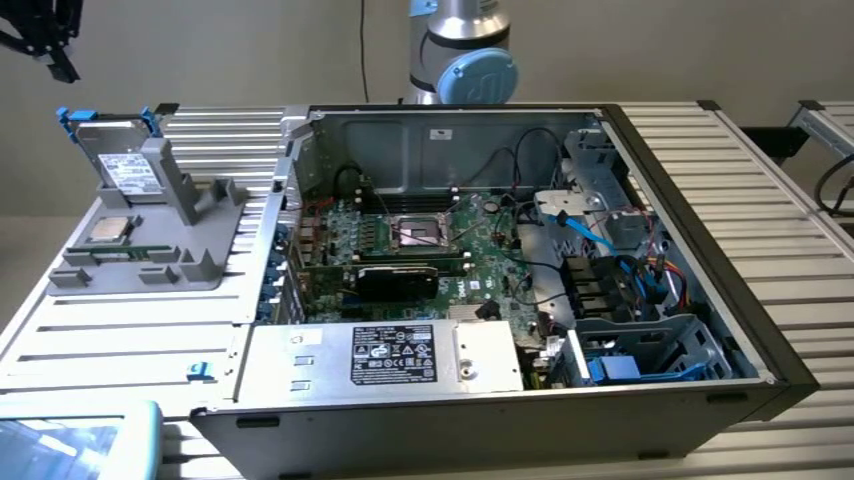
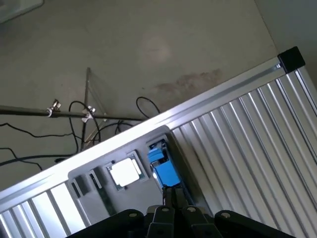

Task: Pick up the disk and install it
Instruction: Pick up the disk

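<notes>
**Exterior view.** The disk (image 1: 118, 162) stood on edge in a slot of the grey fixture (image 1: 160, 255) on the bench (image 1: 747, 170), at the exterior view's left. Its blue-framed upper edge was free, so it could be grasped from above. A processor chip (image 1: 110, 228) lay flat in the fixture just beside it. The open computer case (image 1: 441, 150) lay alongside the fixture, its interior exposed to receive parts.

**Wrist view.** The pincer (image 2: 174, 197), clenched and empty, hung above the disk (image 2: 162, 166), seen edge-on. It did not touch the disk.

Disk (image 1: 115, 152) upright in grey holder (image 1: 200, 200)
</notes>
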Action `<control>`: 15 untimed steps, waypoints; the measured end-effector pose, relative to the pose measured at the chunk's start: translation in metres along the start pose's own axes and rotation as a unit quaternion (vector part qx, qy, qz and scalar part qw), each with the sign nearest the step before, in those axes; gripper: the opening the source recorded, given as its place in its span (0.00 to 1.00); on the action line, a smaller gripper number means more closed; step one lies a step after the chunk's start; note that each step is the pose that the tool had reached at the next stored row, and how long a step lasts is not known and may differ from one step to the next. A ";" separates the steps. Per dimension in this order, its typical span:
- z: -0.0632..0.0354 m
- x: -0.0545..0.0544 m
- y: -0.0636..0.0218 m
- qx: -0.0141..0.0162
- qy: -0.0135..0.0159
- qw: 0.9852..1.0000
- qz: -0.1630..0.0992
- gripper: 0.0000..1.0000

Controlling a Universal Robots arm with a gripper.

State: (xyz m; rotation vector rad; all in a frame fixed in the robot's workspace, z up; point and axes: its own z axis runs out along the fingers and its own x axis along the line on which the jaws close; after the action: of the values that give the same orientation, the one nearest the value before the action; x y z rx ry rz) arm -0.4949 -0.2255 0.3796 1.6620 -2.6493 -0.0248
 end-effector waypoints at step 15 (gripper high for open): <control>0.0008 0.000 0.0000 0.000 0.003 0.991 -0.136 0.11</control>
State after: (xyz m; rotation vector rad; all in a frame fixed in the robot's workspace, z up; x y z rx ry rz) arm -0.4949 -0.2255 0.3788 2.0064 -2.3962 -0.0218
